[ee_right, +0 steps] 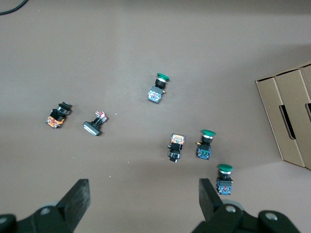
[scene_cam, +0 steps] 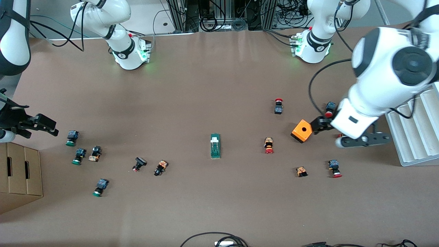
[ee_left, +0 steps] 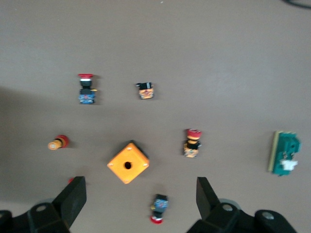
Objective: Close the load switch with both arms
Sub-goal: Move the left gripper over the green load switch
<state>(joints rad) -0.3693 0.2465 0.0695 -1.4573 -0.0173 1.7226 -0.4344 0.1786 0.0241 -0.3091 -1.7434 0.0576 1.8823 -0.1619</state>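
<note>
Table (scene_cam: 219, 85): brown surface carrying the switch, the box and the scattered push buttons.
Left arm (scene_cam: 384, 79): comes from the base at the left arm's end and bends low over that end of the table.
Right arm (scene_cam: 13, 34): shows at the edge of the front view, at the right arm's end.
Cardboard box (scene_cam: 19, 175): at the right arm's end, below the right gripper in the front view; its slotted flaps show in the right wrist view (ee_right: 291, 116).
White ridged tray (scene_cam: 416, 127): at the left arm's end, just beside the left gripper.
Left gripper (scene_cam: 322, 125): up over the table just beside the orange box, fingers (ee_left: 73, 196) spread wide with nothing between them.
Right gripper (scene_cam: 43, 125): up over the green-capped buttons, fingers (ee_right: 77, 194) wide apart and empty.
Orange box (scene_cam: 302, 130): cube with a round hole on top, lying directly under the left gripper's open span (ee_left: 128, 162).
Load switch (scene_cam: 215, 145): narrow green block with a white handle, lying flat mid-table, well apart from both grippers, somewhat closer to the left one; seen at the edge of the left wrist view (ee_left: 285, 153).
Red-capped buttons (scene_cam: 269, 145): scattered around the orange box, between the left gripper and the switch.
Green-capped buttons (scene_cam: 72, 138): clustered beneath the right gripper.
</note>
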